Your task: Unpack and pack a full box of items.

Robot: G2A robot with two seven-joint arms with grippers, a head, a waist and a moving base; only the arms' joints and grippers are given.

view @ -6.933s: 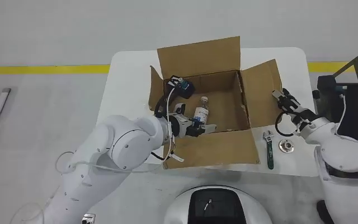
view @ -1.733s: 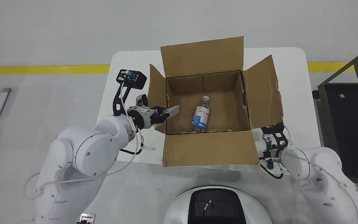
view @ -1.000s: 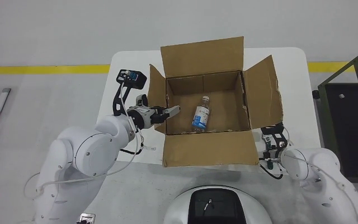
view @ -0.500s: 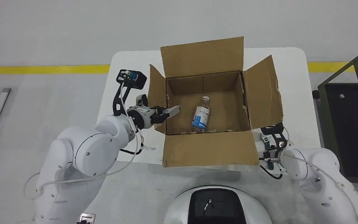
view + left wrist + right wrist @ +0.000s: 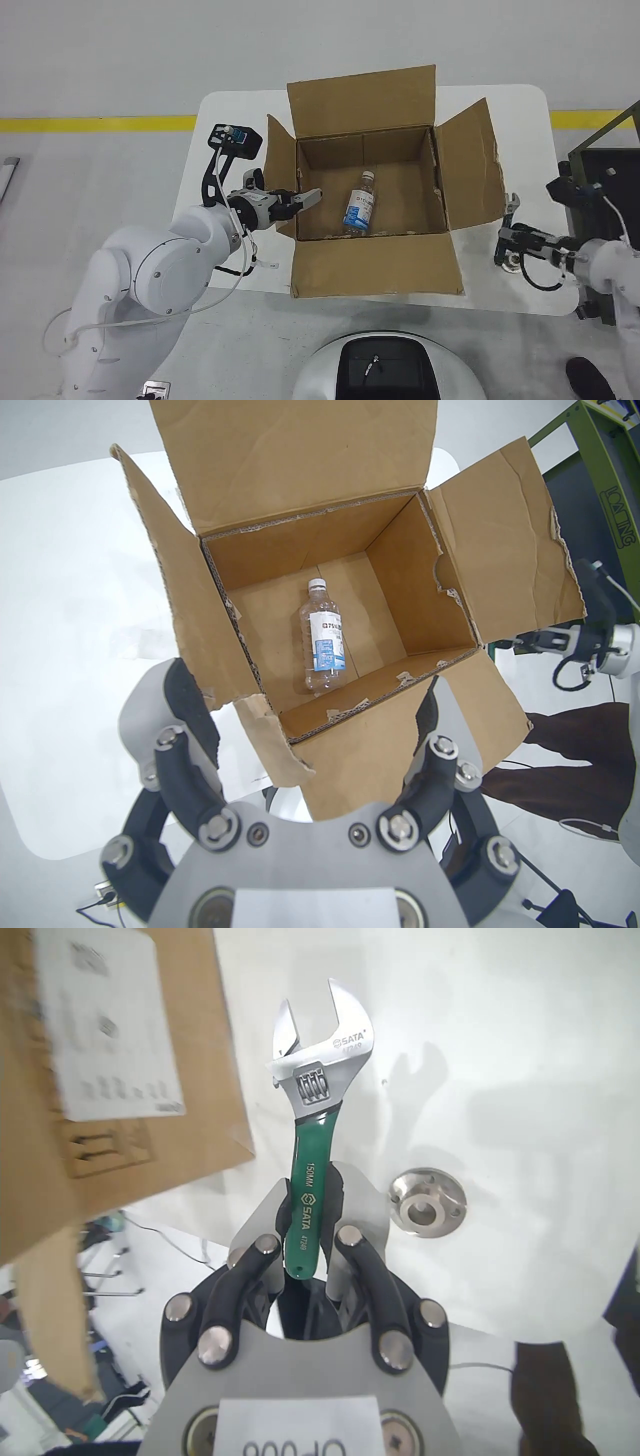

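Top view: right claw is hovering just outside the right flap of the box, so the opening is lying toward the robot's left. Left wrist view: left claw is gaping apart, facing the bottle lying inside. Right wrist view: right claw is clamping the wrench by its handle, head pointing straight outward.

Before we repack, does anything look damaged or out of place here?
The cardboard box is damaged: both side flaps are torn and ragged near the rim. The bottle lies on its side inside; no spill shows.
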